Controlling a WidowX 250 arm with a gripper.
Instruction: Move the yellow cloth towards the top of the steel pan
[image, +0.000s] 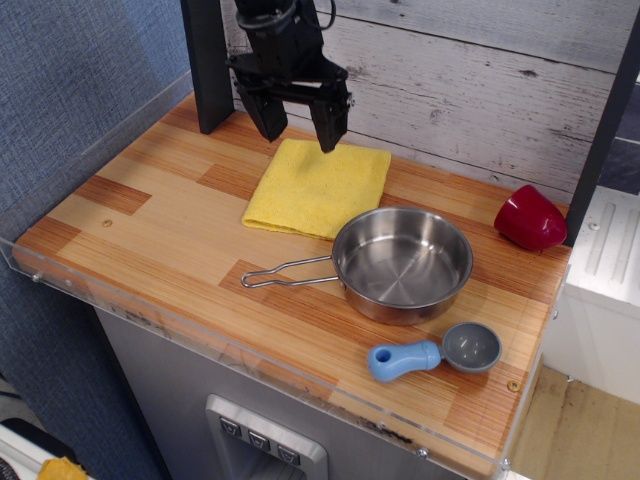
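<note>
The yellow cloth (318, 187) lies flat on the wooden tabletop, just behind and to the left of the steel pan (402, 263), its near right corner close to the pan's rim. The pan is empty, with its wire-loop handle (284, 272) pointing left. My black gripper (300, 128) hangs open and empty above the cloth's far left edge, near the back wall, and holds nothing.
A dark red cup (530, 218) lies at the right back edge. A small grey scoop with a blue handle (435, 353) lies in front of the pan. A black post (208, 62) stands at the back left. A clear rim (250, 355) edges the table.
</note>
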